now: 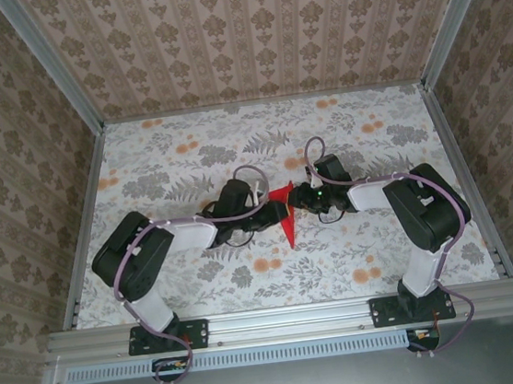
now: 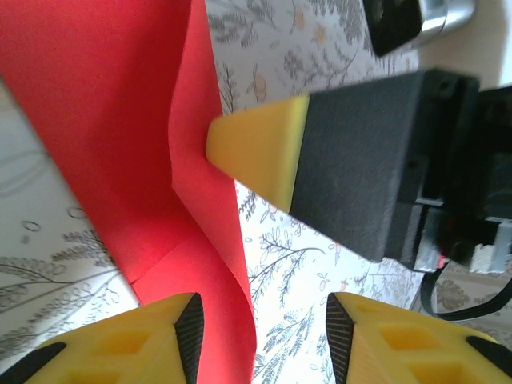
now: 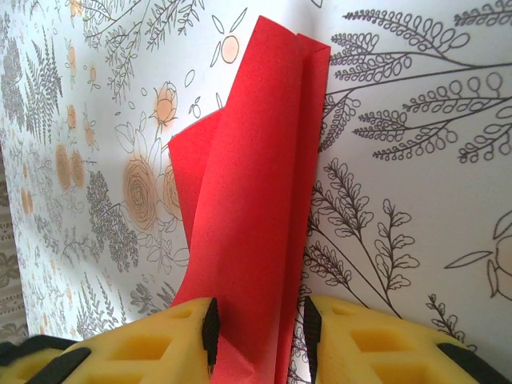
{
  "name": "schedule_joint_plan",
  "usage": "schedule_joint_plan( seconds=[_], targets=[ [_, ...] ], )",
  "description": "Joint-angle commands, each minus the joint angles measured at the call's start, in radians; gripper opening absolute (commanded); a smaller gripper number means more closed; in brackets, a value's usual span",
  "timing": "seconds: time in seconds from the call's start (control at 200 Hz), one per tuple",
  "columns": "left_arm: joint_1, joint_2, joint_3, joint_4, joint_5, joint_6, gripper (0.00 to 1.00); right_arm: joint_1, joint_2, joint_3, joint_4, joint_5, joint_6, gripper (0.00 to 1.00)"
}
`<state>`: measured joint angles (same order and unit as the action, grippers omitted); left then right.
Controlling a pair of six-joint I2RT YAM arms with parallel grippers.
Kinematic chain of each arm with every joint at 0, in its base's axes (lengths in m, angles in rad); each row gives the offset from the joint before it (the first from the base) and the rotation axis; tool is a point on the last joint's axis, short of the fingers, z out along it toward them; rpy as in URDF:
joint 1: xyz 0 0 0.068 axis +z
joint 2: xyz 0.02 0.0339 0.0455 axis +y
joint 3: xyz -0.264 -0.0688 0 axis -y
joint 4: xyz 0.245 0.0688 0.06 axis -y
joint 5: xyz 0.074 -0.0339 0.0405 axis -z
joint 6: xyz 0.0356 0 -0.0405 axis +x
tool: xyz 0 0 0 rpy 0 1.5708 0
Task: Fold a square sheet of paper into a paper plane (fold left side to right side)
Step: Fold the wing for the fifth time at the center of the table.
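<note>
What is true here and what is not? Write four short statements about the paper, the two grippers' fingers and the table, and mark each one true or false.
1. The right gripper has the red paper between its fingers. True.
2. The left gripper has its fingers pressed tight together. False: they stand apart with a wide gap, and only the paper's edge runs beside one of them.
3. The red paper lies flat as an unfolded square. False: it is creased into a narrow pointed shape, with one flap raised.
4. A floral tablecloth covers the table under the paper. True.
</note>
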<state>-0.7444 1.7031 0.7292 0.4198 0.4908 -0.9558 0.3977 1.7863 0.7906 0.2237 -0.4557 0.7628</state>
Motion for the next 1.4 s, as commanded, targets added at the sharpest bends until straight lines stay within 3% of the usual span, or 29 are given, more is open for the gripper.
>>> schedule_joint_plan(
  seconds=[0.0, 0.325, 0.785, 0.965, 1.155, 1.395],
  targets=[
    [0.031, -0.011, -0.001, -0.047, 0.015, 0.034, 0.48, 0.016, 0.056, -0.004, -0.057, 0.030, -0.015, 0.36],
    [0.047, 0.094, 0.081, -0.034, 0.055, 0.031, 0.46, 0.017, 0.056, -0.002, -0.063, 0.029, -0.017, 0.36],
    [0.049, 0.181, 0.133, 0.016, 0.080, 0.014, 0.34, 0.017, 0.060, 0.008, -0.078, 0.026, -0.027, 0.37],
    [0.054, 0.202, 0.142, 0.019, 0.079, 0.011, 0.24, 0.017, 0.062, 0.010, -0.080, 0.025, -0.028, 0.37],
    [0.065, 0.196, 0.143, -0.007, 0.067, 0.037, 0.04, 0.017, 0.058, 0.012, -0.084, 0.025, -0.033, 0.37],
    [0.086, 0.188, 0.157, -0.083, 0.068, 0.116, 0.00, 0.016, 0.025, 0.007, -0.062, 0.003, -0.036, 0.40]
  ],
)
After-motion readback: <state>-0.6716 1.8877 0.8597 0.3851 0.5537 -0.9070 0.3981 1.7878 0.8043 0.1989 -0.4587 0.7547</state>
